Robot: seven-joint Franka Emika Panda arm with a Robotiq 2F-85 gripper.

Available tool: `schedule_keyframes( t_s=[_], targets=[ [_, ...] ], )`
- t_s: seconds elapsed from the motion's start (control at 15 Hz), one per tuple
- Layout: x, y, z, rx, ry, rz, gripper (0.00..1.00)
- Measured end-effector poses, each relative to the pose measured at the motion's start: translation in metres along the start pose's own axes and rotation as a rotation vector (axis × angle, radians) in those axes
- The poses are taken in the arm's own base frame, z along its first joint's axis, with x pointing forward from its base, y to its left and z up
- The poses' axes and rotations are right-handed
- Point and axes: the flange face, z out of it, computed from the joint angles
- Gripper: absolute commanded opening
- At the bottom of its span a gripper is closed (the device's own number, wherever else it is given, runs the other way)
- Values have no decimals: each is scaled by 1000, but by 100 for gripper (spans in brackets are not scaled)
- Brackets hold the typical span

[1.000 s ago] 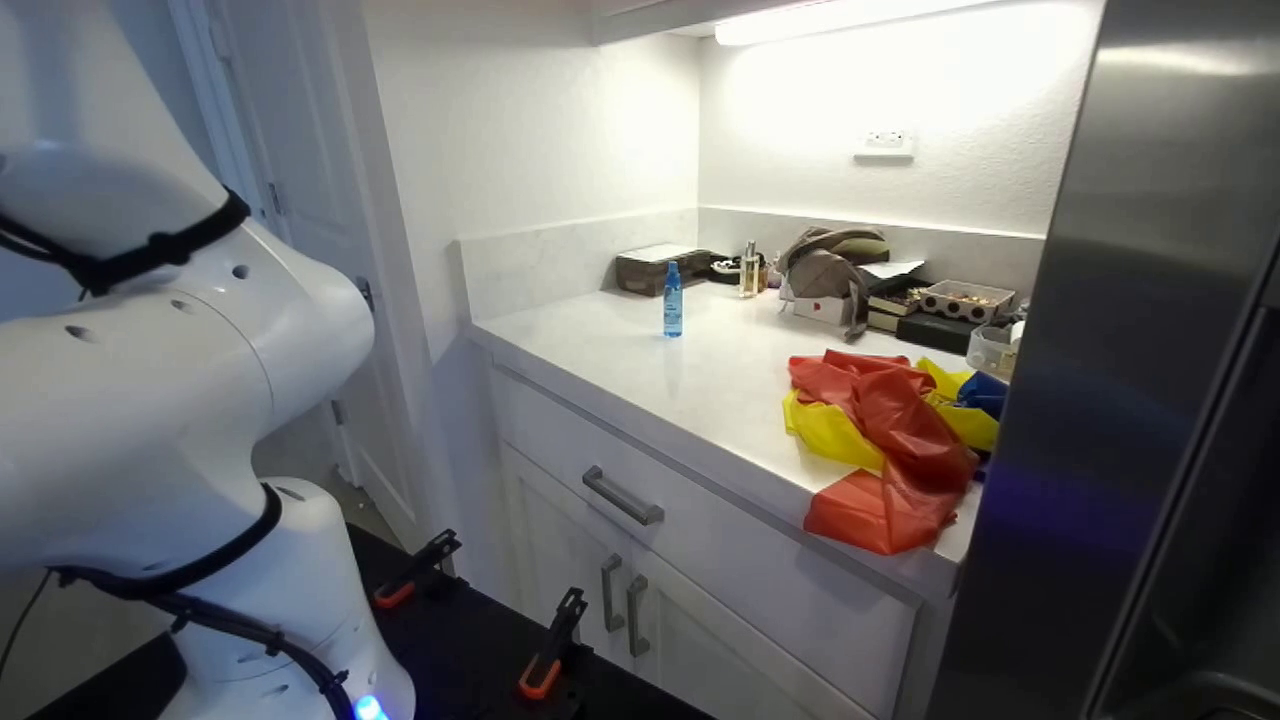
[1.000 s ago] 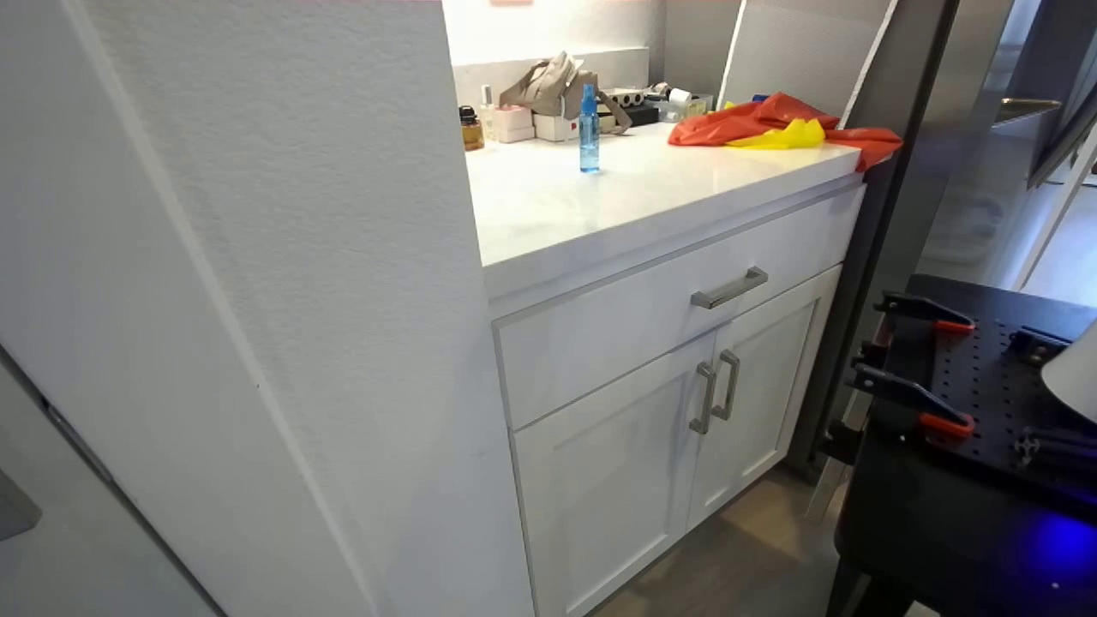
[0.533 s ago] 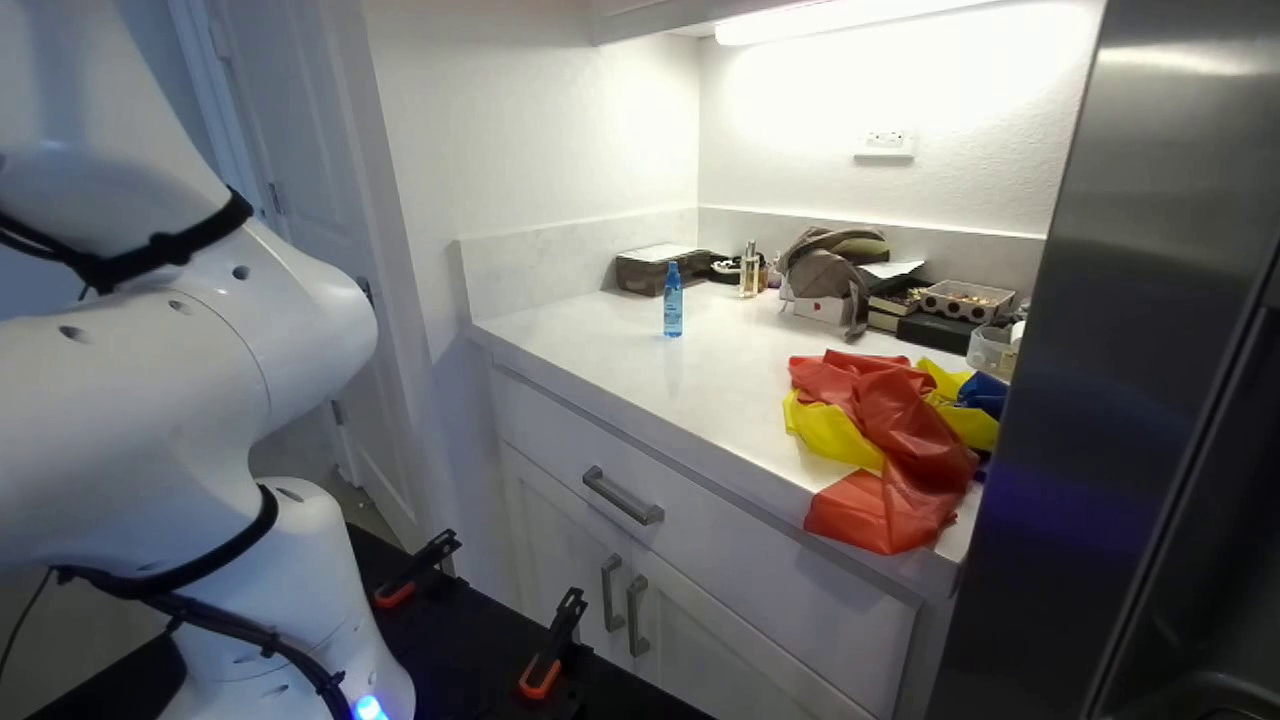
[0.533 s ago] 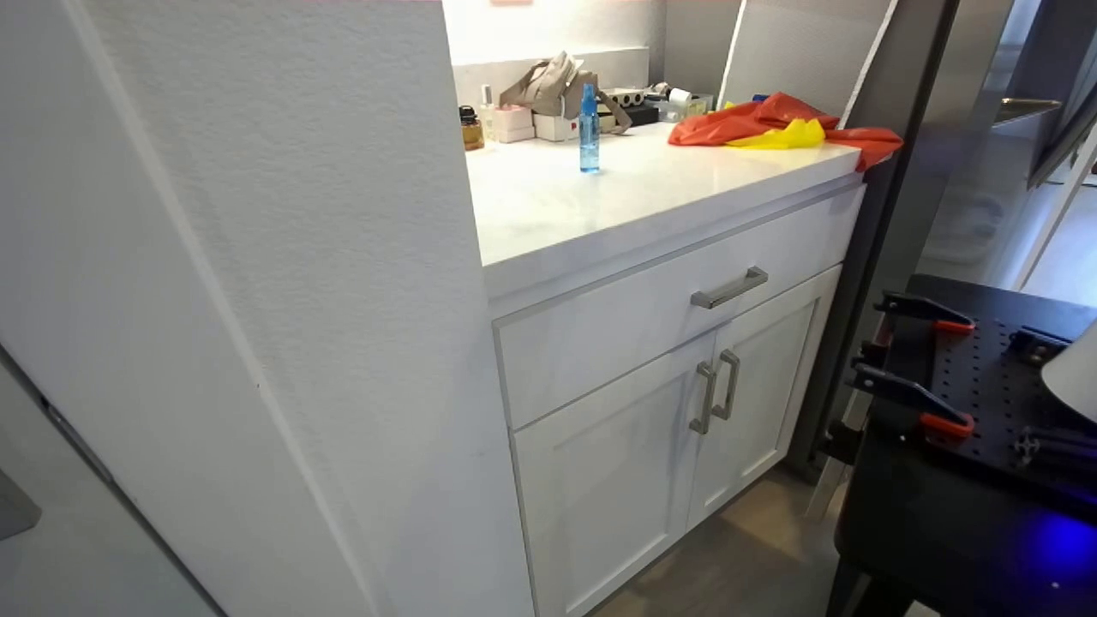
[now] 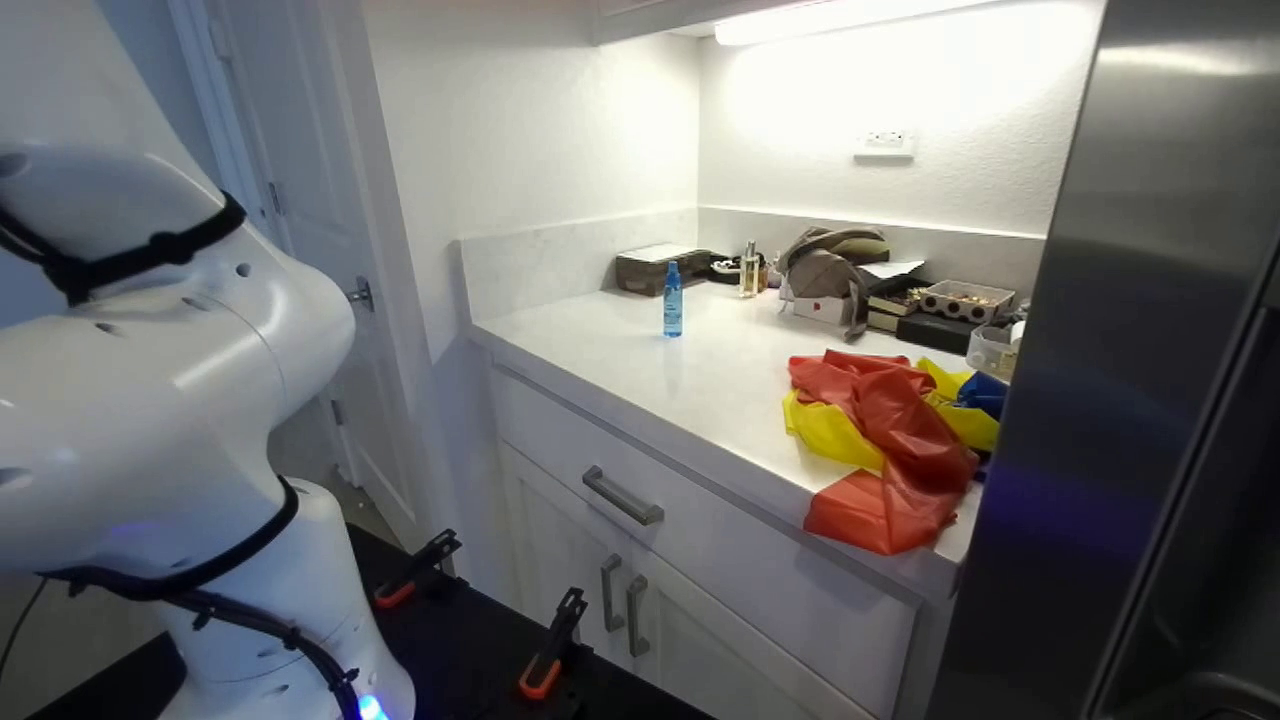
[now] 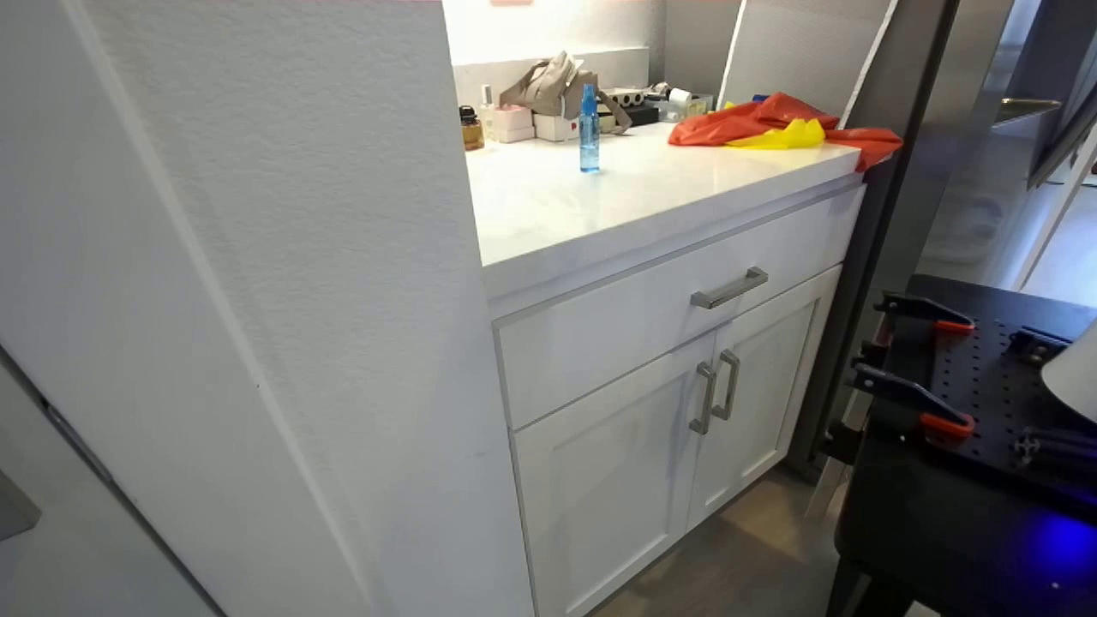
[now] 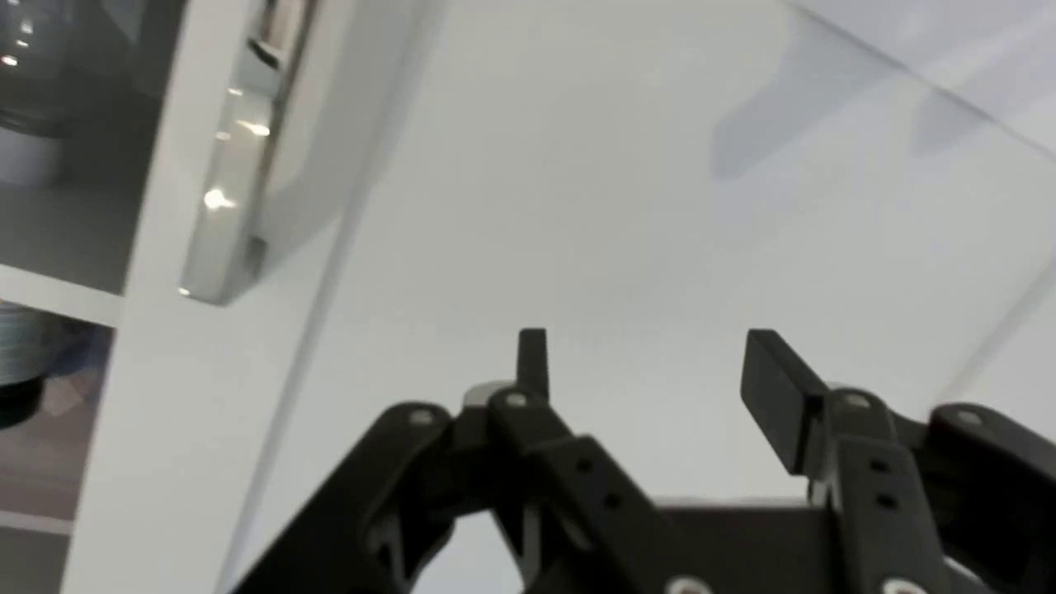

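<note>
In the wrist view my gripper (image 7: 648, 355) stands open, and nothing is between its fingers. Behind it spreads a plain white panel (image 7: 594, 181). A shiny metal handle (image 7: 227, 198) is fixed along the panel's left side, up and to the left of the fingers and apart from them. Past the panel's left edge a dark space with pale shelf edges (image 7: 58, 294) shows, holding some blurred items. Neither exterior view shows the gripper; the white arm (image 5: 150, 420) fills the left side of an exterior view.
A blue spray bottle (image 5: 673, 305) stands upright on the white counter (image 5: 600, 330). Crumpled red and yellow fabric (image 5: 900, 430) hangs over the counter's front edge beside a steel fridge (image 5: 1130, 300). Clamps (image 5: 545, 660) sit on the black table. A bag (image 6: 548, 86) and boxes line the back.
The arm's elbow part has shifted a little left in an exterior view, baring a door handle behind it. The jaws have spread from shut to open. Counter things have not moved.
</note>
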Motion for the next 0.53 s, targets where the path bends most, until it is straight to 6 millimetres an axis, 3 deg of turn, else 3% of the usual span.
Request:
schedule_keyframes(
  t_s=[0.07,0.27,0.53],
  targets=[
    [10,-12,-6,31,-4,6,99],
    [39,-43,-31,130,-29,26,100],
    [67,-48,-86,214,-76,48,100]
  ],
)
